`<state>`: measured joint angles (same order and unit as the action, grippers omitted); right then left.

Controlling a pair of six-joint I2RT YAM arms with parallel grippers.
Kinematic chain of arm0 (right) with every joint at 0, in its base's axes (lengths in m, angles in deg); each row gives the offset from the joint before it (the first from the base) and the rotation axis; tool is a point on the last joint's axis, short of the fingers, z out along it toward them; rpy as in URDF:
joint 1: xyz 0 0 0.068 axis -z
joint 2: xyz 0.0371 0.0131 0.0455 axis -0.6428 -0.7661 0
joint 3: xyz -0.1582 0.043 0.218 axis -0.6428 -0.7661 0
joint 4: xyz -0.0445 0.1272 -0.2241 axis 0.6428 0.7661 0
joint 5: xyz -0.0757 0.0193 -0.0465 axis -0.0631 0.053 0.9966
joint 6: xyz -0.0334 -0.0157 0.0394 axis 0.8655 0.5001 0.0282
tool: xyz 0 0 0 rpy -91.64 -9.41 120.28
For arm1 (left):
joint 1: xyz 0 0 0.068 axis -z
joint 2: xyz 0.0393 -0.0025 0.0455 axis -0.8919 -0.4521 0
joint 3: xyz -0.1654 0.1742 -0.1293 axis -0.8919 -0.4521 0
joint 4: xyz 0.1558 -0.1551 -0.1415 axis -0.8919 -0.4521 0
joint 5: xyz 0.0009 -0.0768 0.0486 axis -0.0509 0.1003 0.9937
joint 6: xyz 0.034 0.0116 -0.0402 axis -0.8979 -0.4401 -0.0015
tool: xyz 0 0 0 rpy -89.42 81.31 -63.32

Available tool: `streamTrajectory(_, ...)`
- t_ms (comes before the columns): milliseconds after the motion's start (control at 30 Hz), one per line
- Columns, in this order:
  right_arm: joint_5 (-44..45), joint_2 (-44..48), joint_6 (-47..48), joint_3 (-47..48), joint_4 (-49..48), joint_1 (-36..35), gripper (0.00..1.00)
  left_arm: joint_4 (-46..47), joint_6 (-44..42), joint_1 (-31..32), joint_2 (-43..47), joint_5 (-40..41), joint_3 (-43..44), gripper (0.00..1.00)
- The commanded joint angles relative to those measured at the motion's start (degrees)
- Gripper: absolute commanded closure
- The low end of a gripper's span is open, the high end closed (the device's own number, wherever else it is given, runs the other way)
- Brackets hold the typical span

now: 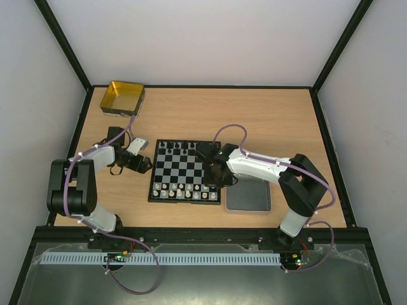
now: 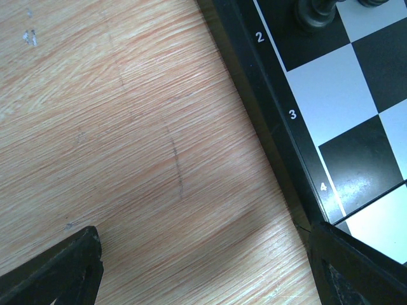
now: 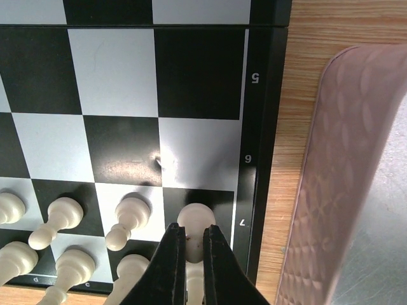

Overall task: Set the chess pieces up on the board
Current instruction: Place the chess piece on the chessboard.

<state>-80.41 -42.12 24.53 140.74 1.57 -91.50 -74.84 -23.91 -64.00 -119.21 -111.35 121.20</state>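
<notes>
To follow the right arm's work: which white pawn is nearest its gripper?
The white pawn on the dark square beside the 7 on the board border. The right gripper tips flank it; the other pawns stand farther away.

Quick headcount. One board (image 1: 186, 170) sitting on the tabletop (image 1: 254, 114). Black pieces (image 1: 173, 147): I can make out four along the board's far edge, and the right arm (image 1: 267, 166) covers the rest of that row. White pieces (image 3: 130, 213): two rows on the board's near side, too tiny to count from above, but the right wrist view shows seven for sure. One yellow tin (image 1: 123, 97) off to the far left of the board, one grey tray (image 1: 248, 198) just right of it. Two arms total, the left arm (image 1: 70, 190) being the other.
</notes>
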Motion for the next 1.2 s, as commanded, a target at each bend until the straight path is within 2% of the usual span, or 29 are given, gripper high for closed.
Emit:
streamTrajectory(0, 0.44, -1.05, 0.23, 0.54, -0.11, -0.41, 0.98, -2.98, -0.4, 0.01, -1.1, -0.84, -0.38, 0.12)
streamTrajectory(333, -0.47, -1.6, 0.28, 0.56, -0.58, -0.36, 0.9, -3.14, -0.48, 0.01, -1.26, -0.91, -0.3, 0.12)
streamTrajectory(600, -0.98, -1.2, 0.28, 0.45, -0.35, -0.4, 0.89, -3.13, -0.48, 0.01, -1.42, -0.93, -0.17, 0.12)
streamTrajectory(800, -1.03, -0.36, 0.0, -0.13, -0.34, -0.43, 0.9, -3.14, -0.49, 0.01, -1.35, -0.87, -0.26, 0.12)
streamTrajectory(1000, -1.22, 0.1, -0.26, -1.62, -1.04, -0.36, 0.97, -3.01, -0.44, 0.01, -1.11, -0.89, -0.35, 0.12)
streamTrajectory(1167, -1.04, 0.1, -0.13, -2.02, -0.84, -0.43, 0.97, -3.0, -0.43, 0.01, -1.08, -0.84, -0.35, 0.12)
